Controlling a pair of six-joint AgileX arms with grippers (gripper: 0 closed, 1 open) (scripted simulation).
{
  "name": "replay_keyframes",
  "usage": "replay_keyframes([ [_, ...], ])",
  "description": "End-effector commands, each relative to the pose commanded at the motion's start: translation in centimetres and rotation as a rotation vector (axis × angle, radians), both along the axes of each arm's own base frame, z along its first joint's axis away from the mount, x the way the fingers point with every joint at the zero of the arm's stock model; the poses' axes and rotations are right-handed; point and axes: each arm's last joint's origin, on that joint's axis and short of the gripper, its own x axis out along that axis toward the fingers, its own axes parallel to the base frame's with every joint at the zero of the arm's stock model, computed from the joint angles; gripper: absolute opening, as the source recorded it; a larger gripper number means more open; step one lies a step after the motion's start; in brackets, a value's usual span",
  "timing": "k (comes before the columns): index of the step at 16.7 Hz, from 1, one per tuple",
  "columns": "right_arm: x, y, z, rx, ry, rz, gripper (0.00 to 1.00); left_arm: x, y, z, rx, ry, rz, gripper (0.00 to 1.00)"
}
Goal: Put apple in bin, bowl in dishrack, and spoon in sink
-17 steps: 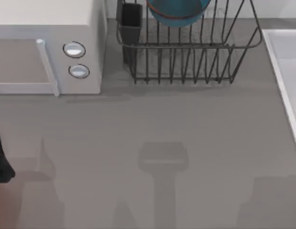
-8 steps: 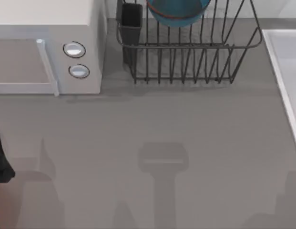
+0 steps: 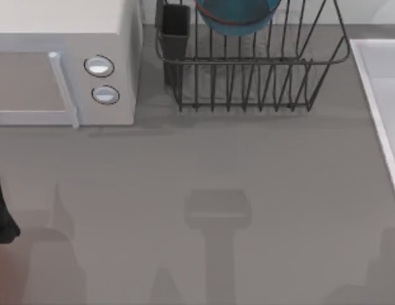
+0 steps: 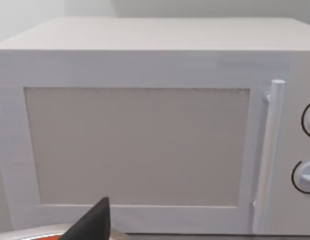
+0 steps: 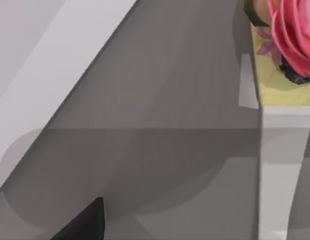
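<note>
Bowl: round blue-teal bowl point(image 3: 238, 15) already sits in dark wire dishrack point(image 3: 248, 63), upper centre.
Sink: pale basin point(image 3: 381, 95), right edge, looks empty.
Grippers: fingers' state cannot be told.

Top view: the bowl point(image 3: 238, 16) in the dishrack point(image 3: 251, 63) is cut off by the upper edge, with rack bars showing below it. The sink point(image 3: 381, 95) runs off the right edge, so its basin is mostly unseen. The microwave point(image 3: 63, 63) is cropped at left and top. A dark part of the left arm point(image 3: 1, 210) enters at the left edge; most of its gripper is out of frame. Right wrist view: a pink flower point(image 5: 289, 30) is cropped at the top and right edges.
</note>
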Motion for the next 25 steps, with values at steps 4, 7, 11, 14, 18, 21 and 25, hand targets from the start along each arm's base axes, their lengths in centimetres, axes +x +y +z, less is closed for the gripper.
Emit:
replay_keyframes([
  [4, 0.0, 0.0, 0.0, 0.000, 0.000, 0.000, 0.47, 0.0, 0.0, 0.0, 0.000, 0.000, 0.000, 1.00],
  [7, 0.0, 0.0, 0.0, 0.000, 0.000, 0.000, 0.25, 0.0, 0.0, 0.0, 0.000, 0.000, 0.000, 1.00],
  [11, 0.0, 0.0, 0.0, 0.000, 0.000, 0.000, 0.00, 0.0, 0.0, 0.0, 0.000, 0.000, 0.000, 1.00],
  [14, 0.0, 0.0, 0.0, 0.000, 0.000, 0.000, 0.00, 0.0, 0.0, 0.0, 0.000, 0.000, 0.000, 1.00],
  [18, 0.0, 0.0, 0.0, 0.000, 0.000, 0.000, 0.00, 0.0, 0.0, 0.0, 0.000, 0.000, 0.000, 1.00],
  [21, 0.3, -0.1, 2.6, -0.023, -0.024, 0.000, 0.00, 0.0, 0.0, 0.0, 0.000, 0.000, 0.000, 1.00],
  [25, 0.9, -0.2, 5.8, -0.021, -0.019, 0.002, 0.00, 0.0, 0.0, 0.0, 0.000, 0.000, 0.000, 1.00],
])
